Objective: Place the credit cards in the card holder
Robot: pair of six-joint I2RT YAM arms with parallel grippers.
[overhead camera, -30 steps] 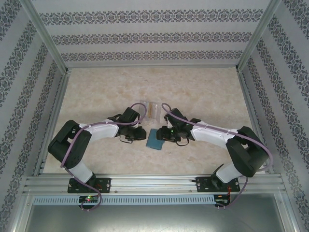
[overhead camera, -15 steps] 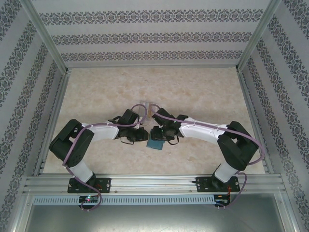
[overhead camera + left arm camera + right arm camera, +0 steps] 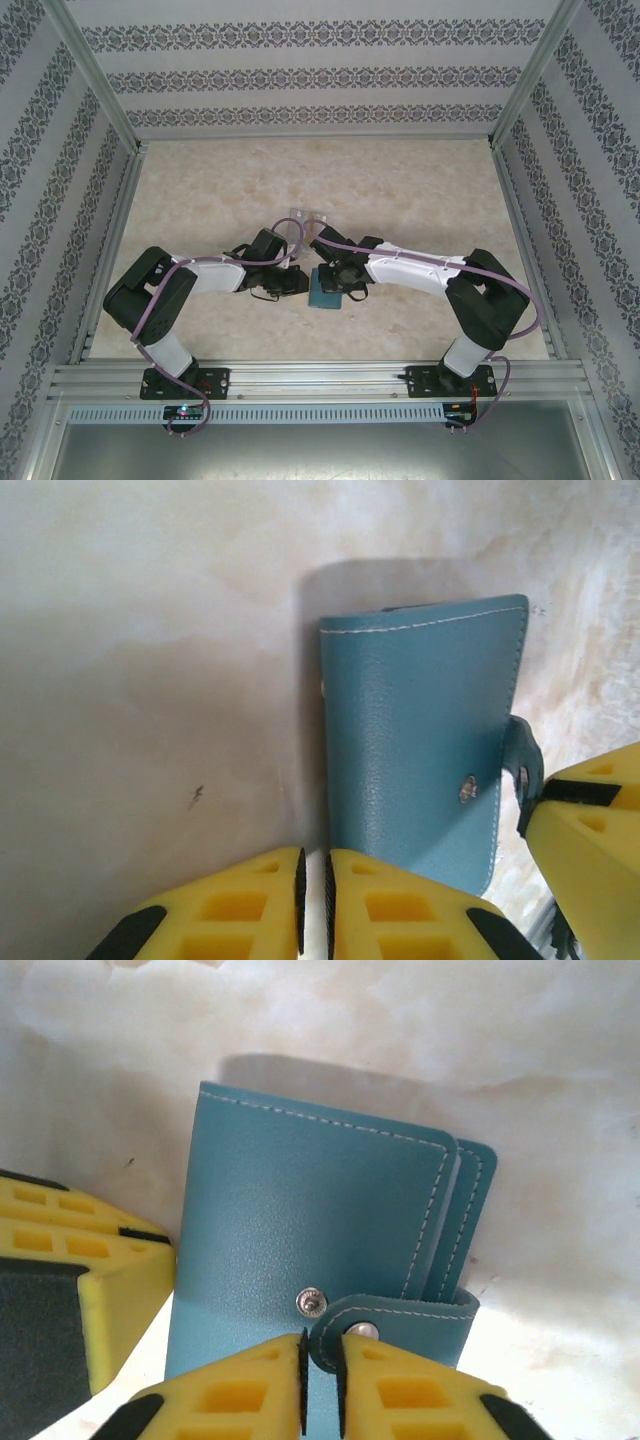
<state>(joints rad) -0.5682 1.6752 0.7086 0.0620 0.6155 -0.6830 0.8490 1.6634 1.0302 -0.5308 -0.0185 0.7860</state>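
— Marbled table [image 3: 200, 200], wallet [image 3: 325, 295] mid-frame, folded shut?
— Shut, strap off its stud. Right pincer [image 3: 320, 1348] pinched on that strap; left pincer [image 3: 312, 870] a bare slit at bottom of frame, gripping nothing evident. Opening, loading cards — all ahead.

Enclosure, seen from above.
- Worktop [image 3: 420, 180]: beige marbled surface, evenly lit.
- Back wall [image 3: 310, 75], left wall [image 3: 40, 180], right wall [image 3: 600, 170]: white paper with grey ornamental bands.
- Aluminium posts [image 3: 95, 75]: slanting up from the back corners.
- Aluminium rail [image 3: 320, 378]: along the near edge.
- Perforated strip [image 3: 320, 412] and grey metal sheet [image 3: 320, 450]: nearer than the rail.
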